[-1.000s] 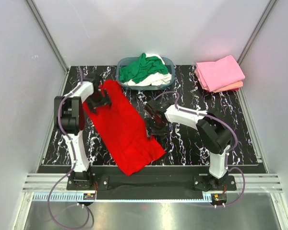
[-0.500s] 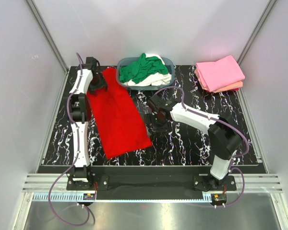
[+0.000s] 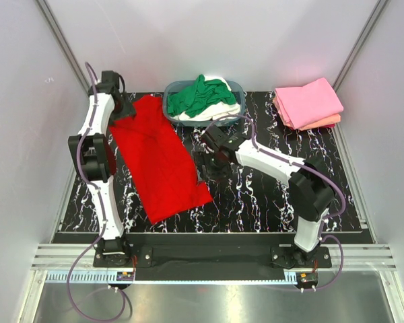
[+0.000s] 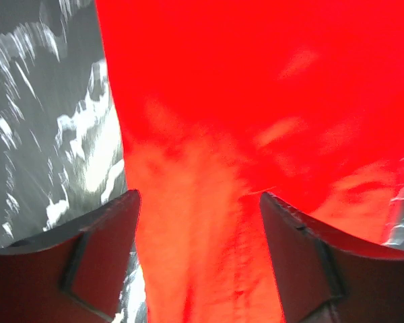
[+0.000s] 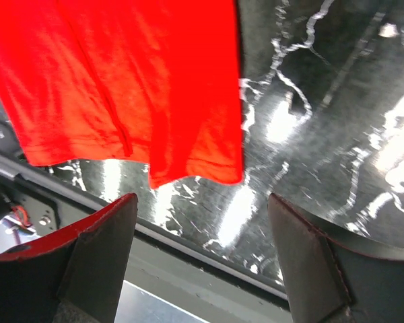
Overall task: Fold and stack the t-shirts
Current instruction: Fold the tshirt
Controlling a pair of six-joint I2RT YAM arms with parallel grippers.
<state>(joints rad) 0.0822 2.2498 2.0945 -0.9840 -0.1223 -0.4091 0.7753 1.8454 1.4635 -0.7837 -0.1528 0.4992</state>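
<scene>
Red t-shirt [image 4: 256, 101] beneath left claw [image 4: 198, 198]

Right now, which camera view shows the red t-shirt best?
The top external view: the whole red t-shirt lies spread on the table. The left wrist view shows blurred red cloth close up; the right wrist view shows just one hemmed end.

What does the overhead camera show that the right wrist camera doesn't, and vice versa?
Overhead only: the basket of green and white shirts and the pink stack. Right wrist only: the open right claw close up and hem stitching on the red t-shirt. Both: the red t-shirt lying on the black marbled table.
</scene>
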